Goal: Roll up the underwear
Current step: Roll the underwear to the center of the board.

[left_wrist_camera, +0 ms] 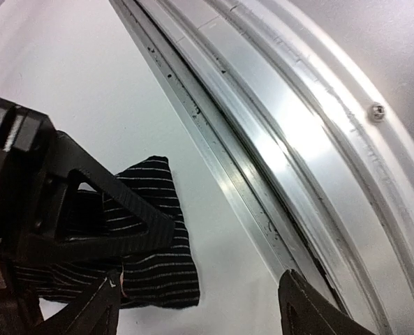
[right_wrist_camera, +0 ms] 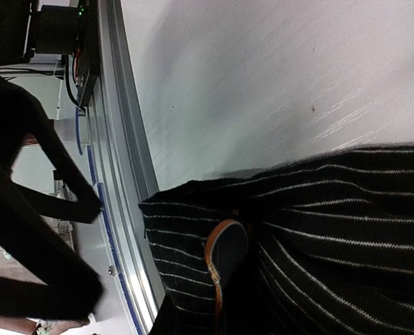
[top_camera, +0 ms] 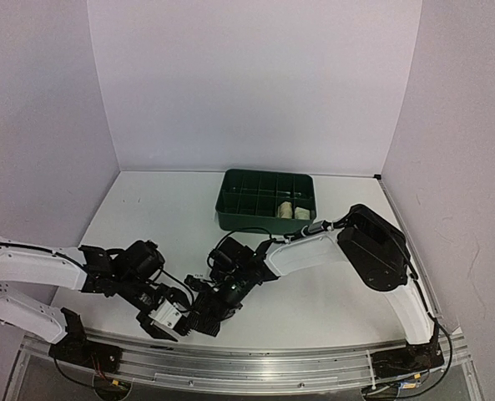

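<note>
The black underwear (left_wrist_camera: 154, 241), dark cloth with thin white stripes, lies bunched on the white table close to the near rail. It also shows in the right wrist view (right_wrist_camera: 332, 230). My right gripper (top_camera: 204, 316) reaches across to the left and is shut on it. One orange-edged fingertip (right_wrist_camera: 227, 251) is pressed into a fold and the other is hidden under the cloth. My left gripper (left_wrist_camera: 200, 310) is open, with its left finger (left_wrist_camera: 88, 314) at the cloth's near edge. In the top view the left gripper (top_camera: 165, 320) sits just left of the right one. Two cream rolls (top_camera: 293, 210) sit in the green tray (top_camera: 230, 200).
The aluminium rail (top_camera: 255, 368) runs along the table's near edge, right beside the cloth, and shows in the left wrist view (left_wrist_camera: 262, 139). The green compartment tray stands at the back centre. White walls enclose the table on three sides.
</note>
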`<state>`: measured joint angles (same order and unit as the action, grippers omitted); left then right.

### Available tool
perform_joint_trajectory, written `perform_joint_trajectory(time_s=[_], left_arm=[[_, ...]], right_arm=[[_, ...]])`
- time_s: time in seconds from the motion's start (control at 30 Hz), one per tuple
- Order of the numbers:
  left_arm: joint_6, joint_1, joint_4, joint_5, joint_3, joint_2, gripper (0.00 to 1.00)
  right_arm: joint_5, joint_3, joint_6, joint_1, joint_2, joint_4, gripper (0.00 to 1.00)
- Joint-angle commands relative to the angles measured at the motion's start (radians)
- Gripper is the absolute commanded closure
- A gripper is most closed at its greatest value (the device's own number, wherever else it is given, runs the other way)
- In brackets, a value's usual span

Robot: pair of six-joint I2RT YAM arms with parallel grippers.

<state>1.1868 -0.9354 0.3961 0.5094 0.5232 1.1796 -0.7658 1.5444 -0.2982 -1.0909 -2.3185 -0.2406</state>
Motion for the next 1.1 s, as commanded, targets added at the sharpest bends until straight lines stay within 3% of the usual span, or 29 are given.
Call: perform_joint_trajectory(time_s=[0.0,0.13,0.27,0.5,0.6,0.7,0.73,0.8,1.07], left_arm=[[-0.086,-0.062,-0.189,-0.193,0.047,0.145,0.26],[-0.050,-0.064,-0.226,-0.210,0.023,0.170,0.31],[-0.037,-0.066,-0.232,-0.224,0.015,0.211,0.42],[-0.016,-0.070,-0.226,-0.218,0.034,0.244,0.65],[-0.013,-0.072,-0.221,-0.218,0.035,0.259,0.81],[0.003,-0.076,-0.204,-0.210,0.031,0.251,1.00],[0.008,-0.076,-0.199,-0.212,0.027,0.249,1.00],[0.002,-0.076,-0.192,-0.222,0.018,0.242,1.00],[-0.037,-0.074,-0.125,-0.208,-0.006,0.207,1.00]], right_arm=[[0.050,-0.049,-0.073,-0.002,-0.096,-0.094,1.00],[0.055,-0.064,-0.076,0.004,-0.086,-0.081,1.00],[0.055,-0.050,-0.078,0.007,-0.086,-0.071,1.00],[0.062,-0.043,-0.077,0.014,-0.071,-0.069,1.00],[0.069,-0.043,-0.079,0.018,-0.060,-0.069,1.00],[0.080,-0.036,-0.086,0.021,-0.045,-0.070,0.90],[0.087,-0.035,-0.088,0.023,-0.033,-0.070,0.81],[0.110,-0.046,-0.091,0.030,0.011,-0.071,0.72],[0.346,-0.155,-0.176,0.049,0.316,-0.088,0.46]])
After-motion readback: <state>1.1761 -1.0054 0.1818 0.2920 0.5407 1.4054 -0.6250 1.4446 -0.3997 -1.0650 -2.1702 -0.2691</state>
